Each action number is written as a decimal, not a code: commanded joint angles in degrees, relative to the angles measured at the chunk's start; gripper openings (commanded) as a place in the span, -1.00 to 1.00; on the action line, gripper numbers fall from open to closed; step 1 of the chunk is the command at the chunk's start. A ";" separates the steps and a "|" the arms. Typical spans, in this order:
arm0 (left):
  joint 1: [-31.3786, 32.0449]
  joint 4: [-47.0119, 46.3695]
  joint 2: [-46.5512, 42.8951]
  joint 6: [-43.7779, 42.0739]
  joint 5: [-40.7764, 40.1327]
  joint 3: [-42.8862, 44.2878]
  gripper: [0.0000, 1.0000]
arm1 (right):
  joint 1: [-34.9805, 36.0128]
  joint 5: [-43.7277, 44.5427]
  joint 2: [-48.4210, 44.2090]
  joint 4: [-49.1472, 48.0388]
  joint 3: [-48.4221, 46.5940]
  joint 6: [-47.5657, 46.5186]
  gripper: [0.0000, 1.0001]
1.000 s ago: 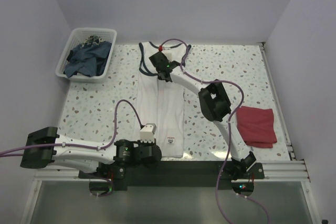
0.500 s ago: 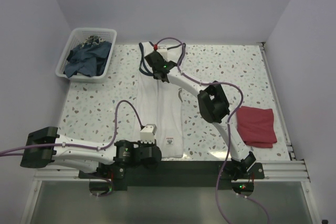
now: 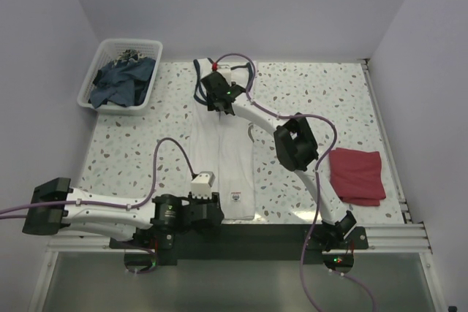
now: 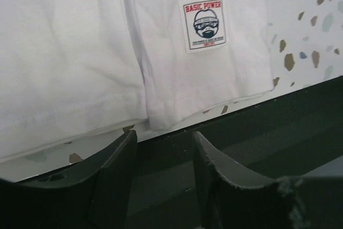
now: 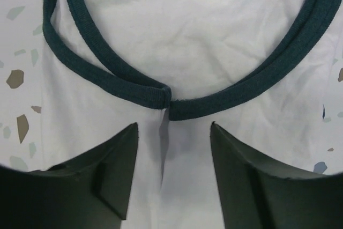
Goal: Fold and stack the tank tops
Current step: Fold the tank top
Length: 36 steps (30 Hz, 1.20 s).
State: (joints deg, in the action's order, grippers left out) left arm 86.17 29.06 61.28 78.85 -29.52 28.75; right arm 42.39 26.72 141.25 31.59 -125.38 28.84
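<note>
Left tool (image 4: 162, 148) gapes wide, empty, at the white top (image 3: 228, 155) hem by the bench (image 3: 131, 144) edge. My right tool (image 5: 172, 132) gapes empty over its neckline. Red top (image 3: 357, 174) lies apart, right.

white tank top (image 3: 234, 158): neck hidden by right arm (image 3: 256, 113) | label (image 4: 204, 24): small print unreadable | basket (image 3: 113, 110): contents unclear

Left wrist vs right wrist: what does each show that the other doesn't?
Left wrist only: the white tank top hem corner with its BASIC POWER label, the dark front rail, and the left hand open, holding nothing. Right wrist only: the navy neck trim, with the right hand open over it. Both: the white tank top lying on the speckled table.
</note>
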 commanded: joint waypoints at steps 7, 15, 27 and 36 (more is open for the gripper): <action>-4.14 18.04 -7.84 1.41 -16.53 12.99 0.18 | -1.25 -1.14 -15.71 -1.61 4.33 -2.74 0.39; -54.56 -16.55 5.02 -38.03 10.60 14.22 -0.10 | -7.93 -13.00 -20.05 -8.20 20.96 0.34 0.01; -64.99 -29.94 42.06 -47.90 17.30 34.43 -0.34 | -9.34 -16.97 -11.79 -8.83 20.61 0.78 -0.35; -64.99 -30.29 51.74 -48.18 20.20 41.20 -0.36 | -13.73 -17.14 -5.12 -6.38 17.90 0.87 -0.35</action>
State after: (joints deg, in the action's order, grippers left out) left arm 21.37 1.39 111.11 32.16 -11.05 66.67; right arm 31.29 9.26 132.84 23.92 -105.45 29.82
